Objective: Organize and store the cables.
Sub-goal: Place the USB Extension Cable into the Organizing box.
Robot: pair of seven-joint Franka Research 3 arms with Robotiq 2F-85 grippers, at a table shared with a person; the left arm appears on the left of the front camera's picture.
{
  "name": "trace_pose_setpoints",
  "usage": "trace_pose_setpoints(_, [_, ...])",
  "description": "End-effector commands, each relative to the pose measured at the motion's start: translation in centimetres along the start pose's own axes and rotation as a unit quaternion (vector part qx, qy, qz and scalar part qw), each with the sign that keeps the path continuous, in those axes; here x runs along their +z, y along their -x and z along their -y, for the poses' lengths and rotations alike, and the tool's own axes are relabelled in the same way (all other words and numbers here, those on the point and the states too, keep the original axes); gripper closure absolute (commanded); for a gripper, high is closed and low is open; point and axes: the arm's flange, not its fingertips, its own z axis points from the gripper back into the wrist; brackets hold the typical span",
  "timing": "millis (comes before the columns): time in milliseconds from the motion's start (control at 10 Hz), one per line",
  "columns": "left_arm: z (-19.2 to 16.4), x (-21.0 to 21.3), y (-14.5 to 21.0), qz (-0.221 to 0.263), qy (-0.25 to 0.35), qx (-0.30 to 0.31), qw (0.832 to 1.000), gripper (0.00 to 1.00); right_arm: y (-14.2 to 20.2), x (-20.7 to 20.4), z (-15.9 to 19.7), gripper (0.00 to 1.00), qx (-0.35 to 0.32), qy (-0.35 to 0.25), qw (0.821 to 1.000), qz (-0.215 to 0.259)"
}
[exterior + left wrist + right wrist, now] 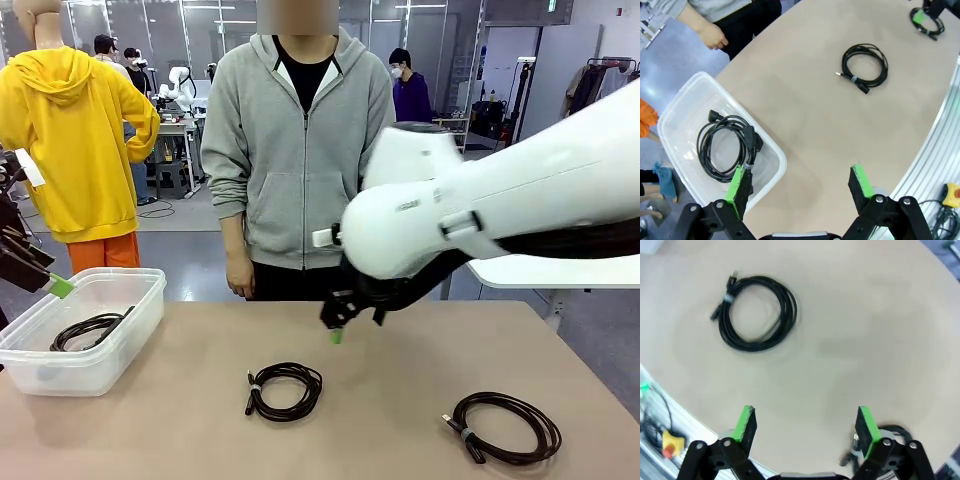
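A: Item one, nearest and largest: right arm (520, 190), white and blurred. It comes in from the right across the middle, wrist turned down toward the counter (400, 400).

B: Its hand?

A: Right hand (807, 422), held above the counter, fingers apart with nothing between them.

B: Next by size.

A: Bin (125, 345), clear plastic, at the counter's left end. Contents: one stored coil (752, 142). Left hand (800, 180) hangs over the bin's edge, fingers apart, empty.

B: Loose stock?

A: Two round bundles on the bare counter, well apart from each other. Right coil (548, 432) lies toward the front right, middle coil (312, 388) near the centre front. Neither has a true long axis. Each has its plug ends and a tie jutting from its left side.

B: The relation that counts?

A: In the right wrist view one coil sits low, just beside one finger and partly hidden behind it. By the layout I take it for the right coil, though not with certainty. The middle coil lies ahead of the fingers and off to one side, clearly apart. The right hand is nearer to both, and the left hand is well apart from them, over by the bin.

B: Verdict?

A: The pick probably falls to the right arm. It would need a sideways shift to bring a strand between the fingers, then a descent.
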Motion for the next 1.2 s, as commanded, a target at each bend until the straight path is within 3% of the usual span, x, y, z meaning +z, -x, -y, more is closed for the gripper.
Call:
trace_pose_setpoints(0, [-0.1,0.0,-0.4,-0.003,-0.005,0.009,1.0,0.0,5.2,2.0,3.6,0.0,0.04,-0.016,0.999,0.024])
trace_pose_setpoints(100, [-0.1,0.0,-0.4,-0.003,-0.005,0.009,1.0,0.0,8.1,3.3,5.3,0.0,0.071,0.0,0.997,0.043])
trace_pose_setpoints(300, [-0.1,0.0,-0.4,-0.003,-0.005,0.009,1.0,0.0,14.3,5.0,10.0,0.0,0.051,-0.011,0.992,0.112])
trace_pose_setpoints(600, [-0.1,0.0,-0.4,-0.003,-0.005,0.009,1.0,0.0,20.3,5.8,14.9,0.0,0.07,0.054,0.986,0.141])
trace_pose_setpoints(900, [-0.1,0.0,-0.4,-0.003,-0.005,0.009,1.0,0.0,21.6,5.8,16.2,0.0,0.135,0.085,0.979,0.13])
trace_pose_setpoints(1000, [-0.1,0.0,-0.4,-0.003,-0.005,0.009,1.0,0.0,20.8,5.2,15.9,0.0,0.143,0.092,0.977,0.131])
trace_pose_setpoints(1100, [-0.1,0.0,-0.4,-0.003,-0.005,0.009,1.0,0.0,18.2,8.5,18.0,0.0,0.109,0.076,0.984,0.117])
